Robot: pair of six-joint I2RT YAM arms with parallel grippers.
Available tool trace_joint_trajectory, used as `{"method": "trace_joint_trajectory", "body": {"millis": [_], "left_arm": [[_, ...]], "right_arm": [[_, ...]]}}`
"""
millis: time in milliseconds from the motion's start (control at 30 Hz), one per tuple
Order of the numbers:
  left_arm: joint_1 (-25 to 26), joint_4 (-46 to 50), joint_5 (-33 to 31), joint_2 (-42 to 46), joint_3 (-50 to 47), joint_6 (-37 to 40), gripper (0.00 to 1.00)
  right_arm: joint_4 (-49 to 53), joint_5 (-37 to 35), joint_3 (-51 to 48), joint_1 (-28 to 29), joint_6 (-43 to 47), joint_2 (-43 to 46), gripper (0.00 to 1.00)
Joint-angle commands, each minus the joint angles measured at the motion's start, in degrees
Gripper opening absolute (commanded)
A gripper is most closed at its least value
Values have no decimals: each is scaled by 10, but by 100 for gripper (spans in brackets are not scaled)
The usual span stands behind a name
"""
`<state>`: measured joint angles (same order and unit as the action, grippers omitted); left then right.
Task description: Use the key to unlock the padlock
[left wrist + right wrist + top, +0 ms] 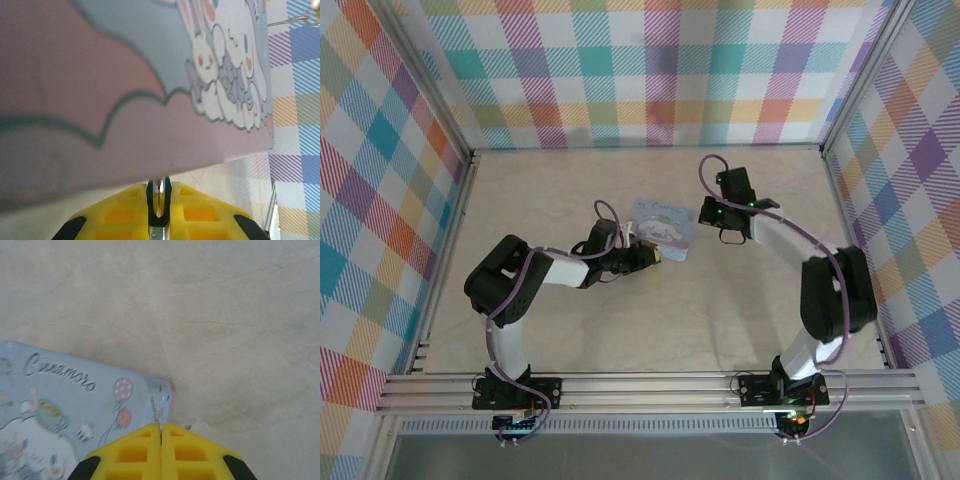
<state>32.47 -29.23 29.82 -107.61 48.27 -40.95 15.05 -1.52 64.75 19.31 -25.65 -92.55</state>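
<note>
Top view: tin point(668, 222) is lying flat near the middle of the bench point(620, 335), somewhat closer to the far edge than to the near one. Left gripper point(656, 256) is reaching in at the tin's near-left corner. Right gripper point(706, 214) is sitting at the tin's right edge. The two grippers are flanking the tin from opposite sides. Padlock and key are too small to make out here.

Left wrist view: yellow fingers point(120, 212) are pinching a small dark piece with a silvery centre, the padlock point(151, 200), so these jaws are closed on it. The padlock is hanging just under the tin's edge, and the tin's cartoon-printed face is looming blurred and very close above. Whether lock and tin are touching cannot be told.

Right wrist view: the fingers point(195, 452) are pressing together with no gap. A thin toothed sliver, the key point(154, 408), is sticking out from their seam, gripped. Its tip is pointing at the tin's corner, just beside the balloon print. Bare bench is lying beyond.
</note>
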Motion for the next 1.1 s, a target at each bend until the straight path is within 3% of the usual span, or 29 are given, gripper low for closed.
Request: {"method": "trace_joint_trajectory", "body": {"millis": [0,233,500,733,1067], "left_arm": [[-4,98,19,35,34,-10,13],[-3,56,12,22,58,-80,13],[7,-37,22,-26,84,-163,13],[10,-71,21,-47,107,-202,13],[12,-136,23,-70,104,-254,14]], "right_arm": [[-56,69,-57,-3,9,72,0],[-202,229,-205,-11,-23,228,0],[-349,257,-332,-11,-127,334,0],[-499,235,-421,-10,-222,318,0],[-649,194,-466,14,-301,204,0]]}}
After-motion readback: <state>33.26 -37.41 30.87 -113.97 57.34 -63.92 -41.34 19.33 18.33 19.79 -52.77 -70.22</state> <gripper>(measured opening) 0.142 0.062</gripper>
